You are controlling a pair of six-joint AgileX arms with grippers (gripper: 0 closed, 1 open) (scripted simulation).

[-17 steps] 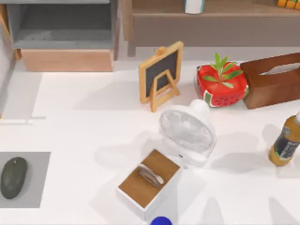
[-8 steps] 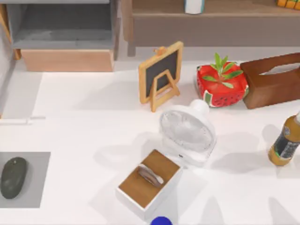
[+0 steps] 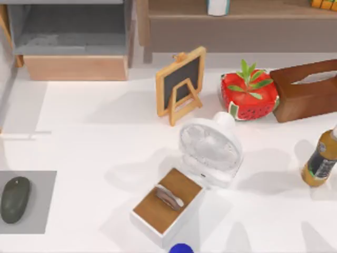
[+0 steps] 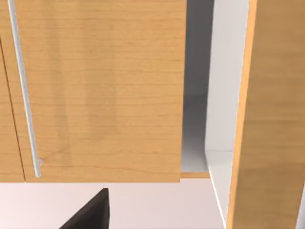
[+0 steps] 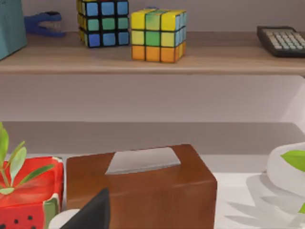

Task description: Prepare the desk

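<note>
Top view is showing the white worktop (image 3: 95, 142) spreading under a bottle (image 3: 319, 162) whose dark label is not readable; jaws' state cannot be told, so nothing can be placed relative to them.

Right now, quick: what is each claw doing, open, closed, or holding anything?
Left claw: cannot be told; a dark tip shows in front of the wooden drawer box.
Right claw: cannot be told; a dark tip shows before the brown tissue box.
</note>
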